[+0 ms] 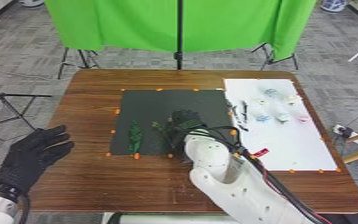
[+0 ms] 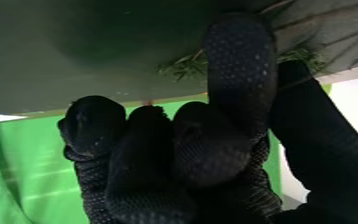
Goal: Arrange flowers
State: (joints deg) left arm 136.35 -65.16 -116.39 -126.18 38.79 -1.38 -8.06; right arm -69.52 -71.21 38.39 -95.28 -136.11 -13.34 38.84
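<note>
Sprig, thin, green and leafy (image 1: 160, 126), is lying on the flat black mat (image 1: 149, 102), just left of the right robot hand (image 1: 186, 120); cannot tell whether that hand is clamping it. Left robot hand (image 1: 47, 146) is hanging by the left edge of the brown wooden counter (image 1: 87, 185), fingers apart. Small pale blue flower (image 1: 263, 118) is lying right, on the white sheet (image 1: 291, 145). Judgement: good handling is calling for pinching bare stem, sparing leaves, lifting slowly, avoiding drag.
</note>
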